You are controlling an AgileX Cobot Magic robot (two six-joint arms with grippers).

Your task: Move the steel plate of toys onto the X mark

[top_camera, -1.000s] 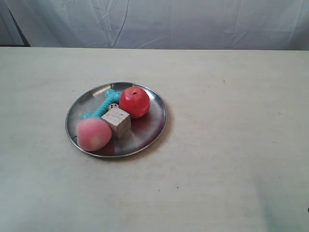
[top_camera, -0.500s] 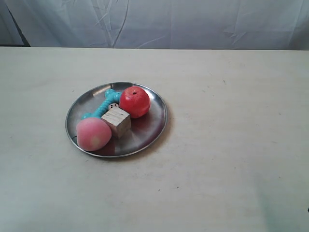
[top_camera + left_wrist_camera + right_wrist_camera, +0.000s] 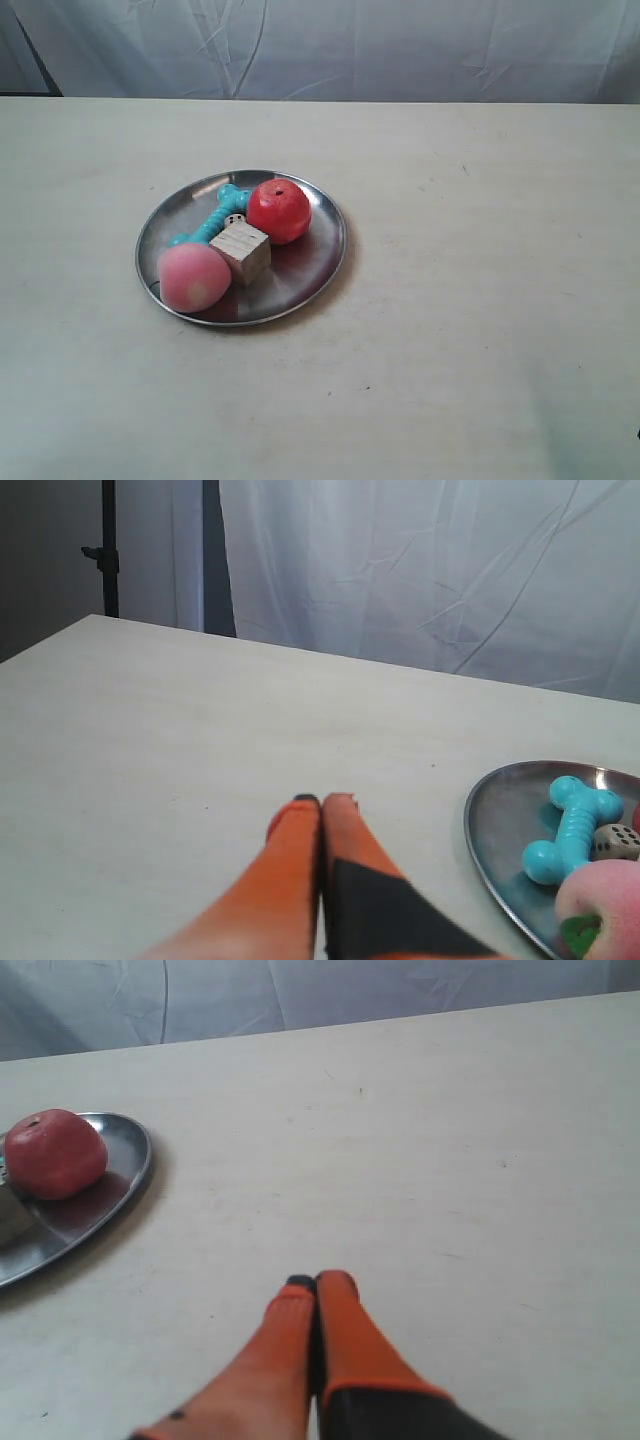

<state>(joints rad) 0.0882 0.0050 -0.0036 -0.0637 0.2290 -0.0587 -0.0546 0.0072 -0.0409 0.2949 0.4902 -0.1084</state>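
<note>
Steel plate (image 3: 305,268) sat flat on the cream table (image 3: 480,300), left of centre in the exterior view, rim up, carrying the toys: red apple (image 3: 279,211), peach (image 3: 193,278), teal bone (image 3: 215,222), wooden cube (image 3: 242,252), die (image 3: 234,219). Likely stiff, light, slick metal. The loose toys could roll, so pinch a bare stretch of the thin rim and slide it level. Round, so no long axis; the bone ran diagonally from the peach toward the far rim. Left gripper (image 3: 322,800) and right gripper (image 3: 318,1282) both had fingers pressed together, empty, apart from the plate. X mark not made out.
</note>
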